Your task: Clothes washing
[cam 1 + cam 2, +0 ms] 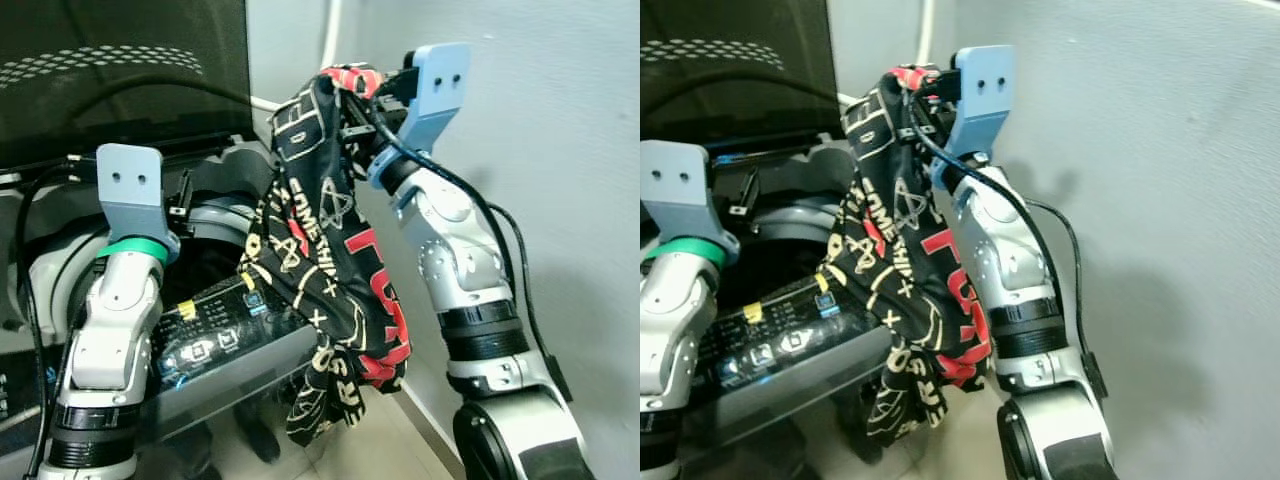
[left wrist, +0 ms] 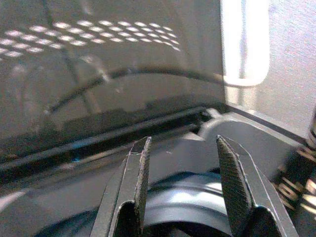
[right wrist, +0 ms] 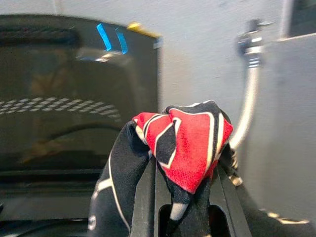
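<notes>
A black garment [image 1: 320, 250] with red and cream print hangs in a long fold from my right gripper [image 1: 360, 95], which is shut on its bunched top [image 3: 182, 143]. The arm holds it high, above the right rim of the top-loading washing machine [image 1: 225, 325]. The cloth's lower end dangles past the machine's front edge, toward the floor. My left gripper [image 2: 180, 143] is open and holds nothing. It hovers over the back of the drum opening [image 1: 215, 250], pointing at the raised lid.
The machine's dark glass lid [image 1: 120, 70] stands upright behind the drum. A grey wall [image 1: 560, 120] runs close along the right, with a white hose [image 3: 249, 113] and tap at the corner. Pale floor [image 1: 400, 440] shows below the garment.
</notes>
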Available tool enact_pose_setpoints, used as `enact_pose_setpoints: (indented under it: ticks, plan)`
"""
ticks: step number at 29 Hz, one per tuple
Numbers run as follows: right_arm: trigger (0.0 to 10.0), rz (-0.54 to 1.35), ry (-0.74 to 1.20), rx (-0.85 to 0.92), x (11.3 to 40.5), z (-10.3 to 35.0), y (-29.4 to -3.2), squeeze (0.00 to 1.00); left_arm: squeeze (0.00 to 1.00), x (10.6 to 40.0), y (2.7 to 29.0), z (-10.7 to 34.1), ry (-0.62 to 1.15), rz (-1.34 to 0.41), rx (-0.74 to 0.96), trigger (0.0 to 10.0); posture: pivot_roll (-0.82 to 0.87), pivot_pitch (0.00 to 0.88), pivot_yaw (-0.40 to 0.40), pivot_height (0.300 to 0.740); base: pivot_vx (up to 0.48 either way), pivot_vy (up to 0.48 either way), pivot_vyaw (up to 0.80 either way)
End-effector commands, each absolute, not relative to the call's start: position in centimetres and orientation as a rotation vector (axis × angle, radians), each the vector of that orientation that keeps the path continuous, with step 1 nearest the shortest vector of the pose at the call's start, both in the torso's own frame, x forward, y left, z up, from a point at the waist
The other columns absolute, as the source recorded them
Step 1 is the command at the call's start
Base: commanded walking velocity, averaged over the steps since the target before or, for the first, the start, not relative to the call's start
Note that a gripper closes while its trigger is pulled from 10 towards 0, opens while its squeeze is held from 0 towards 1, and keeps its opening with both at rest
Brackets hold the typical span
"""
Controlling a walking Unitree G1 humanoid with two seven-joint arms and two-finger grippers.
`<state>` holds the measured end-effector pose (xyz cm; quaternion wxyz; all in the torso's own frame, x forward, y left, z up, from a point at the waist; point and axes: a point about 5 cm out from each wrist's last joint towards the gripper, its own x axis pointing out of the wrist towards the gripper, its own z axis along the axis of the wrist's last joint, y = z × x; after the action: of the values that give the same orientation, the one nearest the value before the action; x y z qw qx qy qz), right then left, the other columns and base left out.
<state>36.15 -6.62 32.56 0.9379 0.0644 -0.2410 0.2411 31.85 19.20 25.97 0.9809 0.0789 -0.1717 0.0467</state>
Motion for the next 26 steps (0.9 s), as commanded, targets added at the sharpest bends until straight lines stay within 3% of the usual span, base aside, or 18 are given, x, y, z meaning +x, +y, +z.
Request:
enact_pose_setpoints:
  ticks: [1,14,26]
  plan:
    - [10.0,0.513,-0.483,0.129,36.06,32.26,-6.36,0.0,0.0,31.79,19.01,25.46,-0.327,0.081,0.154,10.0,0.15,0.021,-0.001,0.74,0.0,0.0,0.0]
    - [10.0,0.531,-0.447,0.096,36.22,31.5,-5.99,0.0,0.0,31.58,19.1,25.45,-0.322,0.1,0.173,10.0,0.16,0.03,-0.008,0.74,0.0,0.0,0.0]
    - [10.0,0.547,-0.457,0.047,35.97,31.44,-5.64,0.0,0.0,31.63,19.28,25.65,-0.319,0.129,0.188,10.0,0.16,0.031,-0.005,0.74,0.0,-0.471,0.8]
